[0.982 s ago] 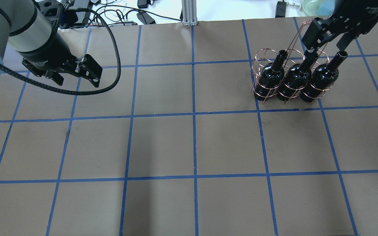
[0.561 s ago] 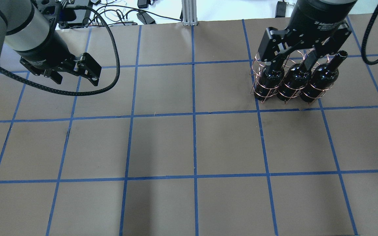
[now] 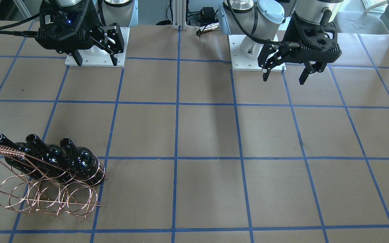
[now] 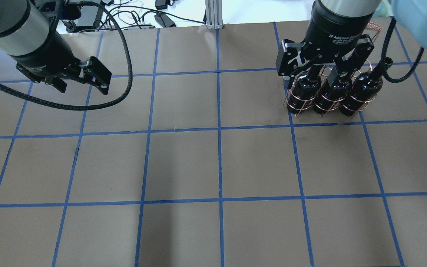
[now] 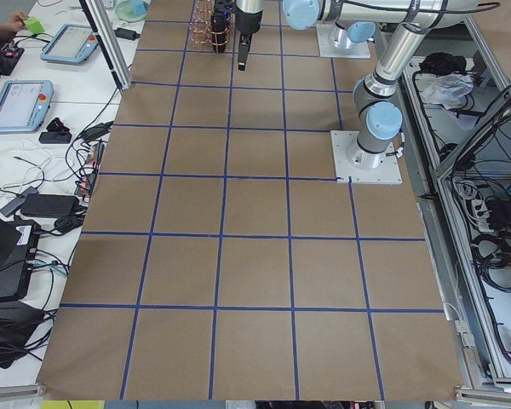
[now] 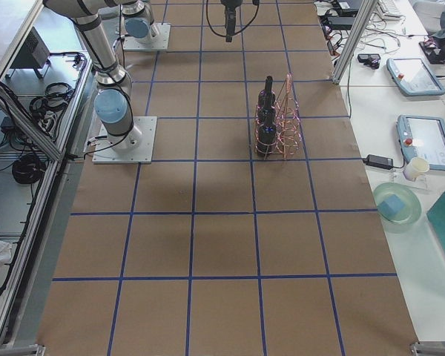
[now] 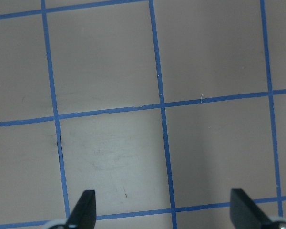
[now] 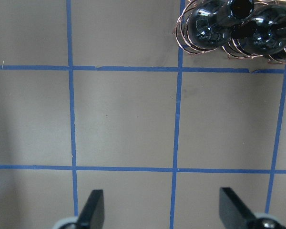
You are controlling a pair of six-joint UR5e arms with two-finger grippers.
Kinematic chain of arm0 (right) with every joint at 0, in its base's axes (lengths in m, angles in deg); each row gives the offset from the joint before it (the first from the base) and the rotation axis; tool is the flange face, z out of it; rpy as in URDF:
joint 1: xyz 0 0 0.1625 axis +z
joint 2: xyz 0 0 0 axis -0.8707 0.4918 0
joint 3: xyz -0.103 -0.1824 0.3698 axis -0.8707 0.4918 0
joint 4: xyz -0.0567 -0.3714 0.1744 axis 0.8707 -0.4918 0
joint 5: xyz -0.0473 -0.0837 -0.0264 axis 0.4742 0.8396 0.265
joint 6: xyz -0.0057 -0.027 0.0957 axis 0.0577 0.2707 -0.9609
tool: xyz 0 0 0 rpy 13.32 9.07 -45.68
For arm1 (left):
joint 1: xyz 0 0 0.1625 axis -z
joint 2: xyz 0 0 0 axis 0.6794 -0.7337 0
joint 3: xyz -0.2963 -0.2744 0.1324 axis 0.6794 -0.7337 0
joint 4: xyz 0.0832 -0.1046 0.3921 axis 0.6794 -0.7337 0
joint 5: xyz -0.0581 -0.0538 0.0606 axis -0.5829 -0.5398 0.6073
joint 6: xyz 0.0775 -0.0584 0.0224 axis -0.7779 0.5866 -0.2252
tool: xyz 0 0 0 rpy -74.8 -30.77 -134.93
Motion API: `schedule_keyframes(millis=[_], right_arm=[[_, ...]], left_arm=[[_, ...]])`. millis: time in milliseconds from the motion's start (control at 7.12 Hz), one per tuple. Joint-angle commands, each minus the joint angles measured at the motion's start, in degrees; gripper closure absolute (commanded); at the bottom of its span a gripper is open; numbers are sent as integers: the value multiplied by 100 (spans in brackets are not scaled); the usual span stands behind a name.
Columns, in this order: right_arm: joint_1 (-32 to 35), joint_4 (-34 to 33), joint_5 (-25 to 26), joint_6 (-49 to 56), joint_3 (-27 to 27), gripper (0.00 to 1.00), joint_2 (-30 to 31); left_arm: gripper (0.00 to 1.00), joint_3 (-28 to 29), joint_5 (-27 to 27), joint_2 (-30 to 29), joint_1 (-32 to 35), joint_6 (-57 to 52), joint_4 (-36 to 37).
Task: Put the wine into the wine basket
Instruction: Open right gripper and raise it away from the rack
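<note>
The right gripper (image 8: 161, 200) is held with its fingers spread wide and nothing between them, over bare table (image 8: 124, 119). The left gripper (image 7: 162, 200) is likewise spread and empty, well apart on the other side. Three wine bottles (image 3: 81, 160) are stood upright, side by side, in the wine basket (image 3: 47, 194), in the row of rings nearer the robot. In the overhead view the right gripper overlaps the necks, probably by perspective only, since the front view sets it well back. The placing is judged complete and the clearing-away in hand. Only parking the arm is called for next, clear of the necks and the braided handle (image 3: 3, 151).
</note>
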Motion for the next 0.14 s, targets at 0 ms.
schedule_keyframes(millis=[0], right_arm=[[-4,-134,-13,31,-84,12,-6]], left_arm=[[0,-17,-29,82,9,0,-55]])
